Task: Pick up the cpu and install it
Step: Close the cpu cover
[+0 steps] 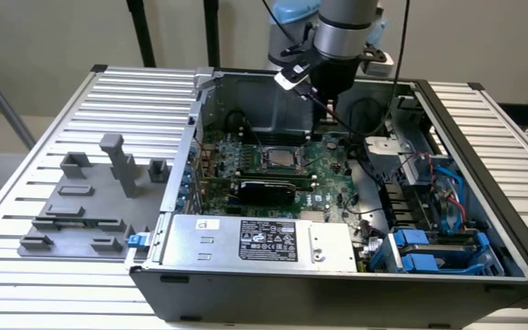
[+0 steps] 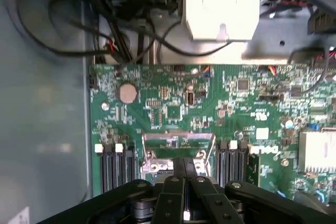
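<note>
Jaws first: the gripper (image 2: 185, 163) is closed, its two matte black fingers (image 2: 177, 174) pressed flat together with nothing between them. In the wrist view they hang over the metal frame of the socket (image 2: 178, 148), a bright stamped-steel rectangle with screw heads at its corners, and they hide part of it.

From the exterior view, the gripper (image 1: 326, 104) is up near the case's rear wall, above the board and touching nothing. The cpu (image 1: 282, 158) lies flat inside the socket (image 1: 266, 157), a small silvery square with a dull metal sheen ringed by the bright frame. It sits seated in the board, apart from the fingers.

Widening out, the motherboard (image 2: 236, 103) is glossy green, peppered with tiny chips and solder points. There's a round, flat coin battery (image 2: 127, 93), ribbed black memory slots (image 2: 113, 163) with white clips beside the socket, and a finned pale heatsink (image 2: 317, 150) near the board's edge. Thin black cables (image 2: 131, 30) loop across bare grey sheet metal.

Further out, the case (image 1: 470, 148) is an open steel box lying on its side. A brushed silver power supply (image 1: 245, 240) with a dark label runs along its near edge, with blue plastic drive carriers (image 1: 429, 251) at the exterior view's right. On the exterior view's left, a grey plastic fixture (image 1: 80, 203) with blocky uprights rests on the ribbed aluminium table (image 1: 25, 282).
</note>
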Action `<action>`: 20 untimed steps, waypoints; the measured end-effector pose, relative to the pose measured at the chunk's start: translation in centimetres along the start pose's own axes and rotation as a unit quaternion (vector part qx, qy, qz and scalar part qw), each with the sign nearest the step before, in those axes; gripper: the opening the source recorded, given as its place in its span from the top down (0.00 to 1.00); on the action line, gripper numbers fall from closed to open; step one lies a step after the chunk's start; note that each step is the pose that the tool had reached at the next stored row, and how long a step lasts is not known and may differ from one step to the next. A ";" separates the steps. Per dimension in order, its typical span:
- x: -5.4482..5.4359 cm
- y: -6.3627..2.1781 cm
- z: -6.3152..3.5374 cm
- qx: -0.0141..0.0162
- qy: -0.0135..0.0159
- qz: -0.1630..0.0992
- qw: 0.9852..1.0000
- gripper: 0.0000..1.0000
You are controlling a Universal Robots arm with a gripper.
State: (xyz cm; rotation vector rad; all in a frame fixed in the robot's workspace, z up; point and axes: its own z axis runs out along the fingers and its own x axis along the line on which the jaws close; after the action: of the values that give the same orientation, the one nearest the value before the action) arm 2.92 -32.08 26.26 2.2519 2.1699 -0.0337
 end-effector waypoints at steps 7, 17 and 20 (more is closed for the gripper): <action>0.1 3.13 -0.35 0.002 0.000 0.000 1.000 0.89; 0.2 3.74 1.10 0.002 0.000 0.000 1.000 0.89; 0.2 3.75 1.50 0.006 0.000 0.000 1.000 0.89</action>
State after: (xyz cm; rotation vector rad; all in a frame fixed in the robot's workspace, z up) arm 6.67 -32.08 24.74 2.2570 2.1756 -0.0461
